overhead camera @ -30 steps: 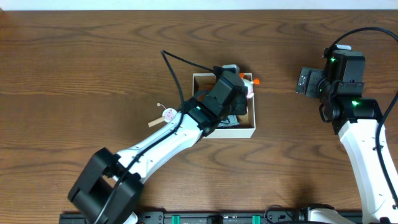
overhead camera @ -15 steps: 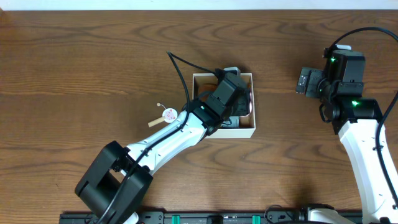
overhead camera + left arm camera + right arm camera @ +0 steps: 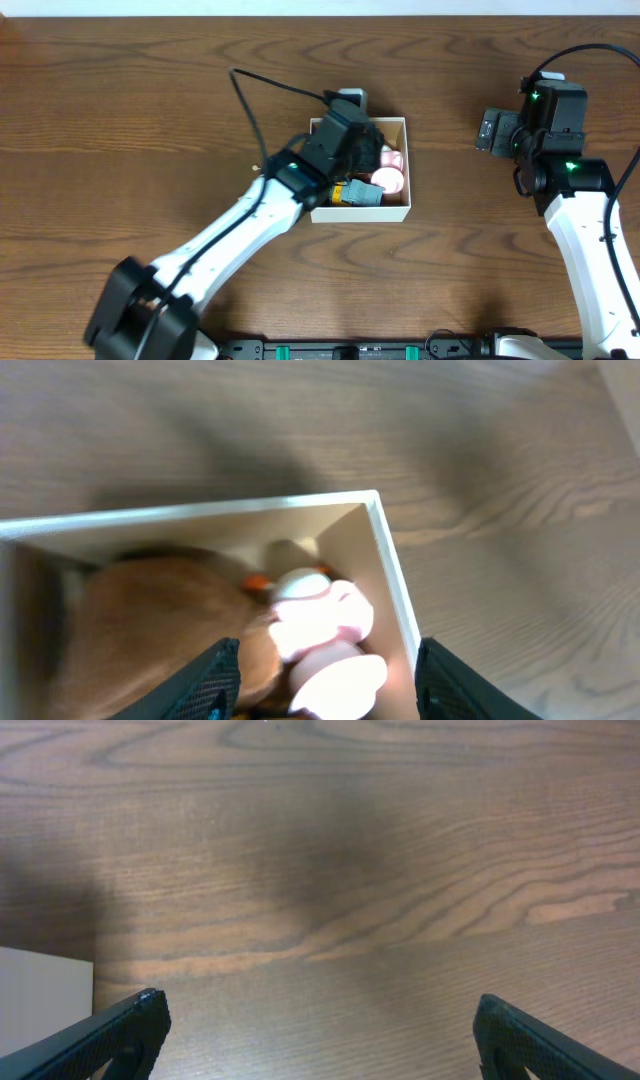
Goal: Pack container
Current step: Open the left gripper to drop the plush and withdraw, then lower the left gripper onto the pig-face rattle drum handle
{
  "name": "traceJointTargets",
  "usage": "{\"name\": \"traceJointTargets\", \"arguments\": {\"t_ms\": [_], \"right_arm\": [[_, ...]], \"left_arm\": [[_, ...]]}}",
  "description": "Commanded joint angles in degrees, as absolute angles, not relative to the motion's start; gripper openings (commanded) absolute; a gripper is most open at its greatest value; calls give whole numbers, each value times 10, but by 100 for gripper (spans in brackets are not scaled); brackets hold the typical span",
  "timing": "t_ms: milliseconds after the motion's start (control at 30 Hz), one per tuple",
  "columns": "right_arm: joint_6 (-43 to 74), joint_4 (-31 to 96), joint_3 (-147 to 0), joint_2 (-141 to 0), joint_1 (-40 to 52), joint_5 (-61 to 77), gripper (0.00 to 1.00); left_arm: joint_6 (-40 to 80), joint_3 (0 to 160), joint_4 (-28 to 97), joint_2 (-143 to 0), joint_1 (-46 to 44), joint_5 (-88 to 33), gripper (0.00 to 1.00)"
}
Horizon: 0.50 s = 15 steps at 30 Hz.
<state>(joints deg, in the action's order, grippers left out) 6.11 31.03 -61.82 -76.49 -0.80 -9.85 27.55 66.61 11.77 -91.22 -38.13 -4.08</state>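
The container (image 3: 404, 203), a square white-walled box, sits mid-table. In it lie pink toys (image 3: 389, 177) and a grey and yellow piece (image 3: 356, 194). My left gripper (image 3: 360, 148) hovers over the box's left half, open and empty. The left wrist view looks down past the white rim (image 3: 200, 510) onto a brown thing (image 3: 150, 620), an orange bit (image 3: 256, 581) and a pink toy (image 3: 320, 610) lying loose below the left gripper (image 3: 335, 695). My right gripper (image 3: 495, 131) stands to the right of the box, and the right wrist view shows it (image 3: 335, 1045) wide open over bare wood.
Dark wood table (image 3: 130, 110) all round. A white corner of the container (image 3: 40, 995) shows at the left edge of the right wrist view. The left arm's black cable (image 3: 270, 85) arcs over the table left of the box.
My left gripper has opened and let a toy go into the container. Its arm has swung left, uncovering the pink toys and the grey and yellow piece. The right arm has not moved.
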Motion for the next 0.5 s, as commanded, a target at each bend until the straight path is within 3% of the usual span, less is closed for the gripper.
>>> {"name": "traceJointTargets", "arguments": {"t_ms": [0, 133, 200, 267, 467], "right_arm": [[68, 311, -621, -768, -8, -98, 99], [68, 311, -621, -768, -8, -98, 99], [68, 311, -621, -768, -8, -98, 99], [68, 311, -621, -768, -8, -98, 99], [68, 311, -621, -768, -8, -98, 99]], "left_arm": [[134, 676, 163, -870, -355, -33, 57], [62, 676, 252, -832, -310, -10, 58], [54, 676, 302, -819, -284, 25, 67], [37, 676, 357, -812, -255, 56, 69], [-117, 676, 476, -821, -184, 61, 70]]}}
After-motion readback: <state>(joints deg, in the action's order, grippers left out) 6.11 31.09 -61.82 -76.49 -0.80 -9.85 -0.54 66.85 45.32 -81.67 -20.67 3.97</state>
